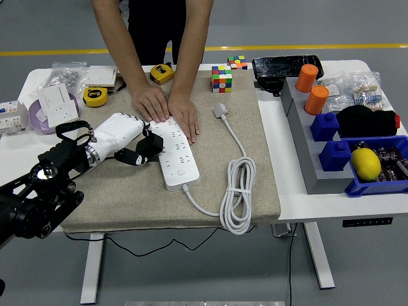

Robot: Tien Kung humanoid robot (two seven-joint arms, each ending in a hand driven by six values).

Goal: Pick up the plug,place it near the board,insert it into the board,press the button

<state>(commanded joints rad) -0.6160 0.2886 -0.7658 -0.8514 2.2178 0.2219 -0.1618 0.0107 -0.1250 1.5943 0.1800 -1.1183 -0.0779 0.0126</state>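
Plug [220,110] flat on mat, prongs toward far edge, cord trailing near; left hand [124,137] fingers curled against board [175,155].

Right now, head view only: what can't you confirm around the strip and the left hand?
- Whether the black plug is seated in the power strip: the left hand covers the contact.
- The strip's far end: under the person's hands.
- The strip's button state: too small.
- The right hand: out of frame.
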